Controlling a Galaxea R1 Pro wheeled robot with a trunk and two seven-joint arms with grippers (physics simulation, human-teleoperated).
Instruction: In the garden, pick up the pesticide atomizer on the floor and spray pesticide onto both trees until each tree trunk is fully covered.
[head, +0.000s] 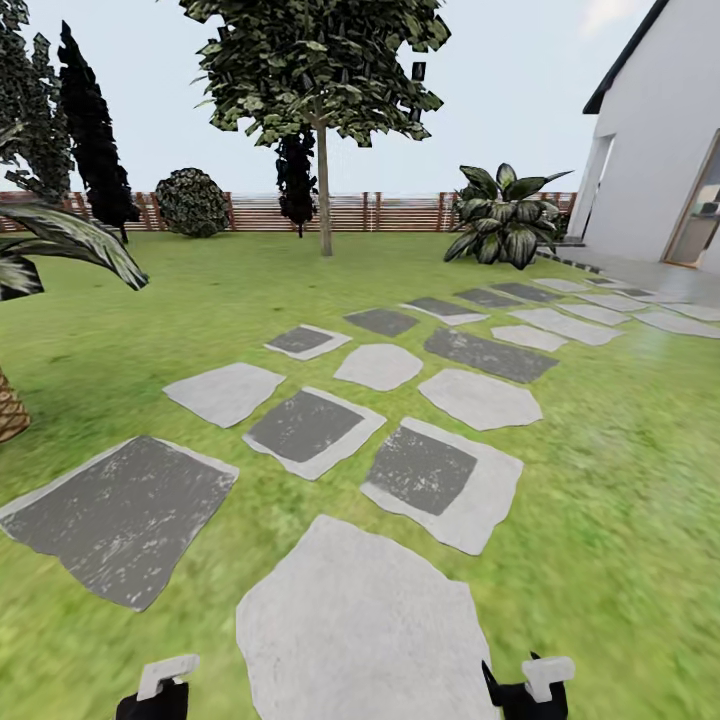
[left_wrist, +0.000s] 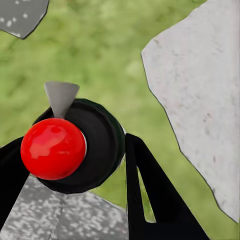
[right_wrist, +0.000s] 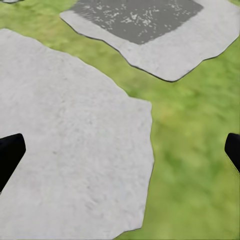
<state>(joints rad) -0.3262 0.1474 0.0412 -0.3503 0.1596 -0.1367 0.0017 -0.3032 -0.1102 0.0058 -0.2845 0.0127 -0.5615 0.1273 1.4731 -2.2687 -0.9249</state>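
1. You already have the pesticide atomizer (left_wrist: 75, 150): in the left wrist view its black body with the red knob and grey nozzle sits between the fingers of your left hand (left_wrist: 85, 165), which close against it. Keep that grip firm while you drive.
2. Your right hand (right_wrist: 120, 150) is spread wide with nothing in it, hanging over a pale paving slab (right_wrist: 70, 150) and grass. Leave it tucked; it has no job in this step.
3. In the head view, the one tall tree (head: 318, 70) stands at upper centre, its slim pale trunk (head: 324, 190) rising from the lawn in front of the slat fence (head: 400, 212). It is well apart from you, so close in first.
4. Follow the stepping stones (head: 380, 366) up the middle of the frame, then veer left off them toward the trunk.
5. Ignore the palm (head: 60, 240) at the left edge and the dark conifers (head: 95, 130) at upper left.
6. Stop near the trunk, aim the grey nozzle squarely, and likely sweep top to bottom for full cover.
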